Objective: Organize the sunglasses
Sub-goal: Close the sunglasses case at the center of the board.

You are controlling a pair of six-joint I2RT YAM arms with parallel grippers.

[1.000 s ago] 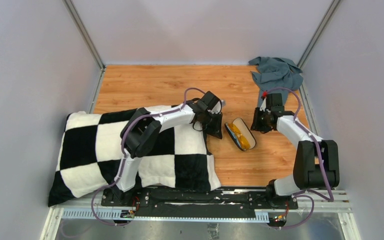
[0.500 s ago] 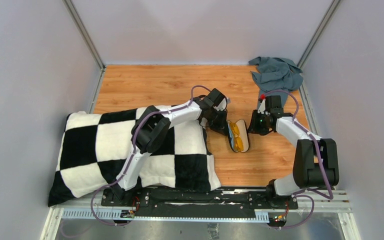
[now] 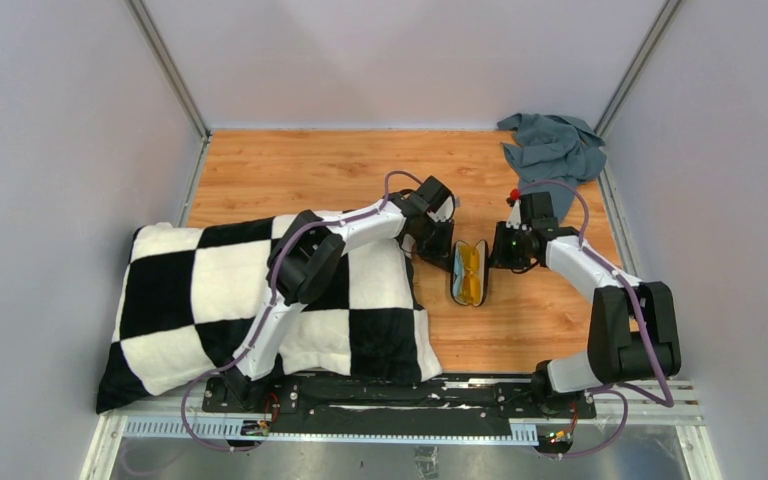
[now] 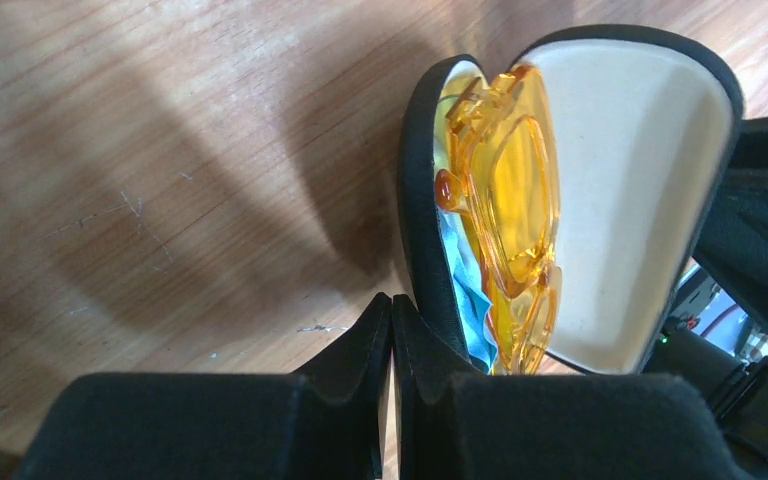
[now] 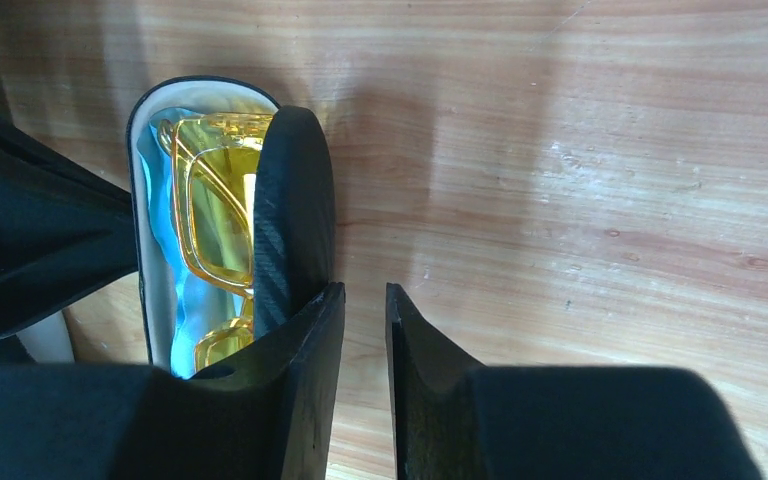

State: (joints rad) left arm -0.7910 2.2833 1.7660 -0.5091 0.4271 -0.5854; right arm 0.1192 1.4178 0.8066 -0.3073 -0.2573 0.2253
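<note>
- Nearest you, on the left of the wooden counter [image 3: 300, 170], lies a plush cushion in black and white checks [image 3: 170, 300]. The left arm reaches out over it.
- Past the cushion, at the middle of the counter, sits a black oblong glasses case with a beige lining [image 4: 640, 200]. It is partly open, with its length running away from you.
- Inside the case are the folded sunglasses with a translucent amber-orange frame and lenses [image 4: 510, 190]. They rest in the lower shell on a small light-blue cloth [image 4: 460, 280], which shows along one side of them.
- Your left pincer [image 4: 392, 300] is at the case's left side. Its fingers are pressed together with nothing between them, and one fingertip sits right against the black outer edge of the shell.
- Your right pincer [image 5: 364, 290] is at the case's right side. Its fingers stand slightly apart, with only bare wood in the narrow gap, so it holds nothing. One finger lies against the black outside of the raised lid.
- Farthest from you, in the back right corner of the counter, is a crumpled grey-blue rag [image 3: 550, 145], well apart from the case.
</note>
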